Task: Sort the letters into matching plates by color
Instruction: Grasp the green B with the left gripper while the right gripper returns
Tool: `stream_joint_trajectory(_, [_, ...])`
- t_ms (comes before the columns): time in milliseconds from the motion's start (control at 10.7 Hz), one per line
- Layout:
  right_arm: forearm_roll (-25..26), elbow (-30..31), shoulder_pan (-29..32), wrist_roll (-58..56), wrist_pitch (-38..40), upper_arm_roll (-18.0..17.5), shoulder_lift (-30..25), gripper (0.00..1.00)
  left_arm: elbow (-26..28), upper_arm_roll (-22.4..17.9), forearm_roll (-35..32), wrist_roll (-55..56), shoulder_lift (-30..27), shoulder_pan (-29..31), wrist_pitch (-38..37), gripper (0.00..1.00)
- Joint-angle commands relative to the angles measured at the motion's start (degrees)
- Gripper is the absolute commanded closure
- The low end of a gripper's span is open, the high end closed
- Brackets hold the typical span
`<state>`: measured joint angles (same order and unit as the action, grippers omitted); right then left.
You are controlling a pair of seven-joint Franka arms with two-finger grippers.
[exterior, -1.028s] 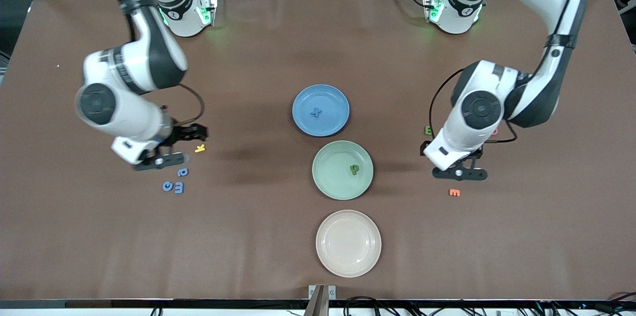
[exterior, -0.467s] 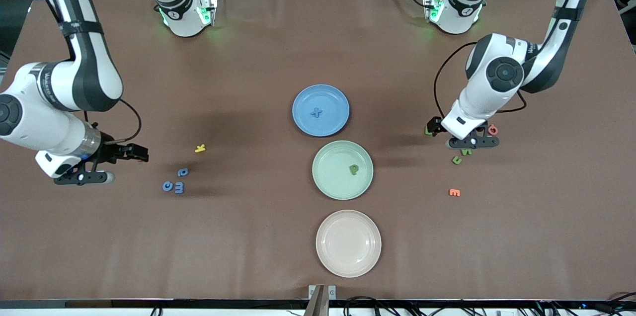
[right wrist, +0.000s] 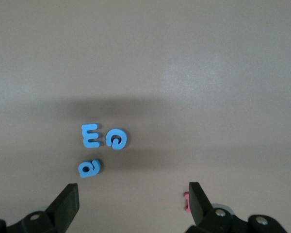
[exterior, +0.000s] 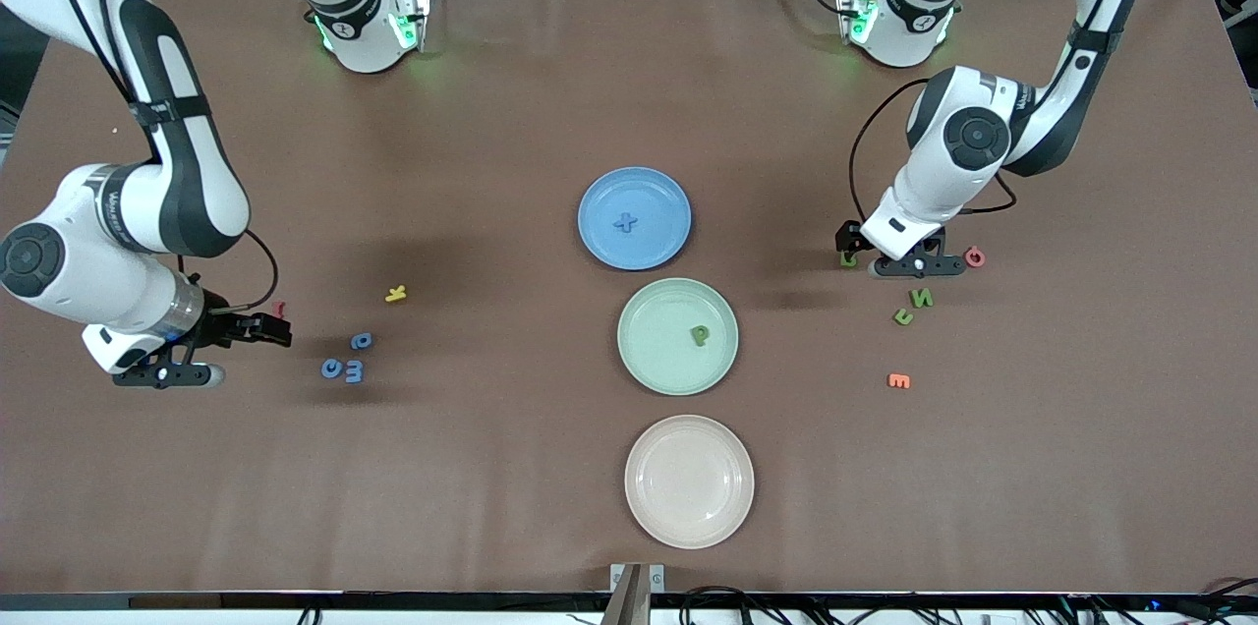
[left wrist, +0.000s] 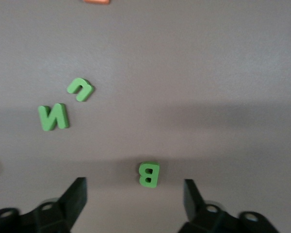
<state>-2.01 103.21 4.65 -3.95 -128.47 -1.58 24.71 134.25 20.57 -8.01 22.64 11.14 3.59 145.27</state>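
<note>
While the left gripper [exterior: 909, 263] hangs low near the left arm's end of the desk, the green B [exterior: 847, 258] lies below it. In the left wrist view, B [left wrist: 149, 174] sits between wide fingers [left wrist: 73, 196]. The right gripper [right wrist: 131, 204] moves, wide open.

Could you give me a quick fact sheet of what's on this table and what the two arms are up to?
blue plate: holds one blue letter
green plate: holds green P
cream-pink plate: nothing in it
loose blue letters: three, toward the right arm's end
loose green letters: N, U, B
other loose letters: yellow, orange E, pink
left gripper: open, above the B
right gripper: open, beside the blue letters
</note>
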Motion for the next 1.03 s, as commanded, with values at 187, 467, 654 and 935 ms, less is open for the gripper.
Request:
stream_joint_trajectory(187, [-0.6, -0.1, 0.4, -1.0, -6.1, -0.6, 4.5, 0.0, 0.8, 0.7, 1.2, 0.1, 7.3, 0.9, 9.3, 0.29])
stream_joint_trajectory(467, [-0.5, 0.1, 0.1, -1.0, -9.8, -0.8, 7.4, 0.0, 2.7, 0.7, 1.0, 0.1, 9.3, 0.5, 14.8, 0.29])
stream_joint_trajectory(654, [-0.5, 0.1, -0.5, -0.9, -12.4, -0.8, 9.4, 0.0, 4.3, 0.6, 0.6, 0.1, 8.8, 0.5, 14.9, 0.29])
stream_joint_trajectory(935, [0.2, 0.1, -1.5, -0.6, -13.5, -0.7, 11.1, 0.0, 6.1, 0.6, 0.4, -0.1, 7.9, 0.5, 14.9, 0.29])
